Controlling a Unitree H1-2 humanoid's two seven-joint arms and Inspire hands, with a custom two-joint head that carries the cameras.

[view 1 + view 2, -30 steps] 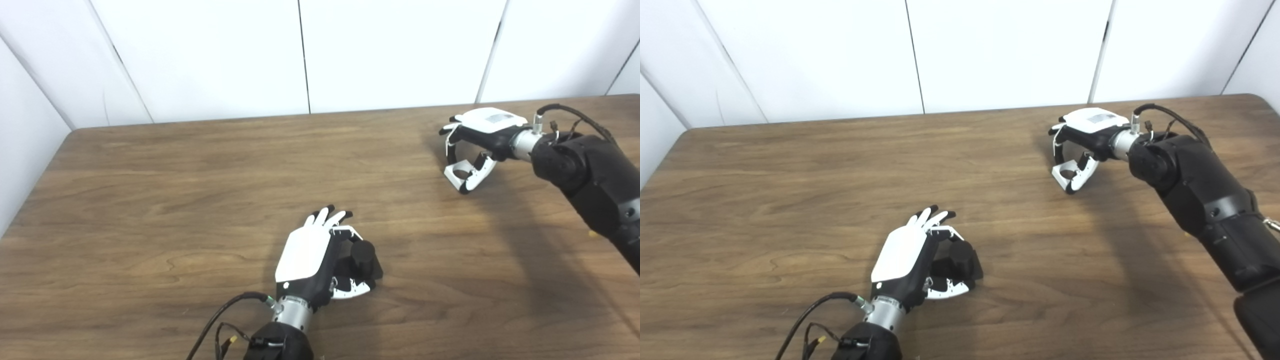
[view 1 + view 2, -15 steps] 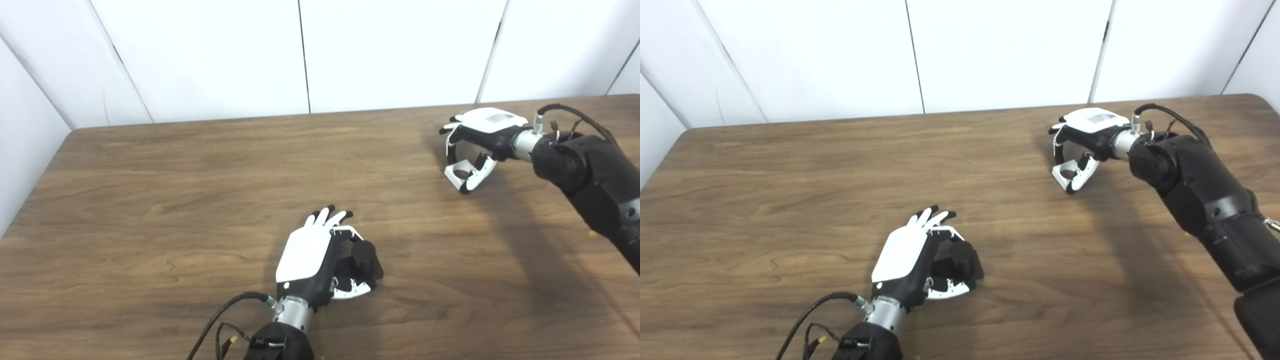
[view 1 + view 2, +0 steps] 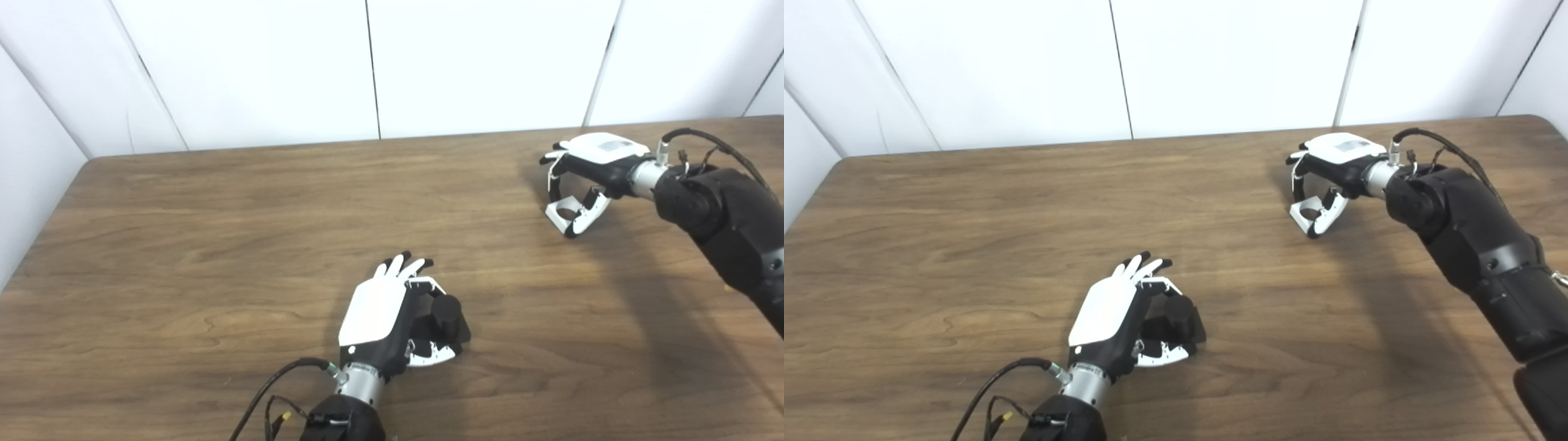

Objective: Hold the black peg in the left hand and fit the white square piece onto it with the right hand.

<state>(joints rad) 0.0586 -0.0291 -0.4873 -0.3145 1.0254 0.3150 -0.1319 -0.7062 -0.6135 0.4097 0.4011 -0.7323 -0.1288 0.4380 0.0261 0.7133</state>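
Two hands in frame, well apart. My left hand [image 3: 383,315], lower centre, rests on the table [image 3: 184,245] with fingers curled round the peg [image 3: 446,312], which stands upright on its dark base; whether the grip is firm I cannot tell. My right hand [image 3: 582,177], upper right, has fingers and thumb closed on the white piece [image 3: 566,214], its round hole facing up, low over the wood; touching or just clear, I cannot say.

Step, as I judge it: both parts grasped, mating not yet begun. Next I need to carry the piece down-left across the frame, level its hole over the peg top and lower squarely.

Left eye shows the peg's round top clearly; right eye shows more of my right forearm and the table's far right corner.
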